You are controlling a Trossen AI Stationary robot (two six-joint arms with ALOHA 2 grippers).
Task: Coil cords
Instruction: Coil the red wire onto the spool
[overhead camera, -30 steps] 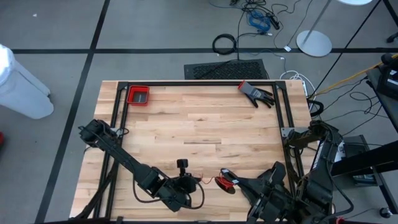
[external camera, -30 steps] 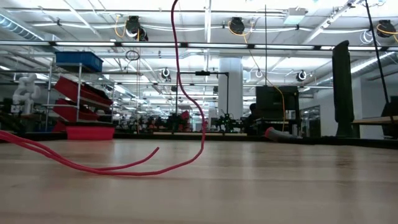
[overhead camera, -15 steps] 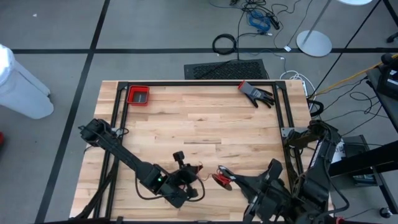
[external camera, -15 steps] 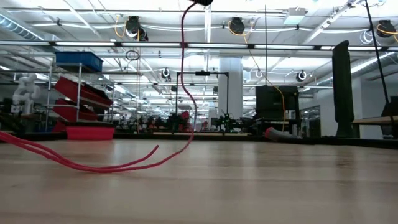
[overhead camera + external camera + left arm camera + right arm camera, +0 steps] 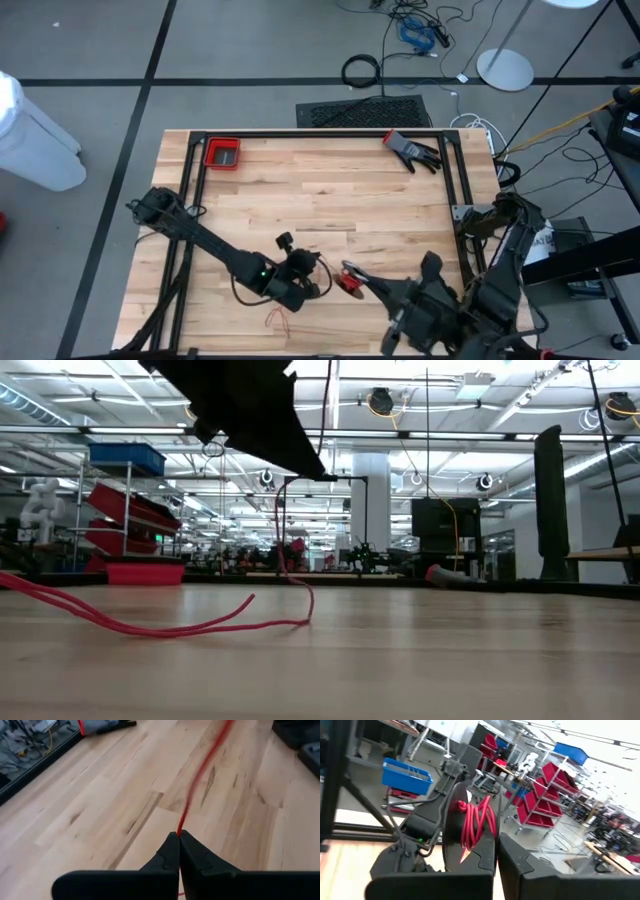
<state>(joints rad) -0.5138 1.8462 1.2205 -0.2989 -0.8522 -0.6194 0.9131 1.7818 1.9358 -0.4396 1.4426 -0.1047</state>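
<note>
Wooden table first: near its front edge our right gripper has its fingers closed on the black disc, presumably steadying it, while our left gripper pinches the red cord, feeding it.

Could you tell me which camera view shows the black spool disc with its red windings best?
The right wrist view: the black disc fills mid-frame with the red cord wound on it. The high view shows only a small red-and-black blob; the low and left wrist views show loose cord only.
</note>
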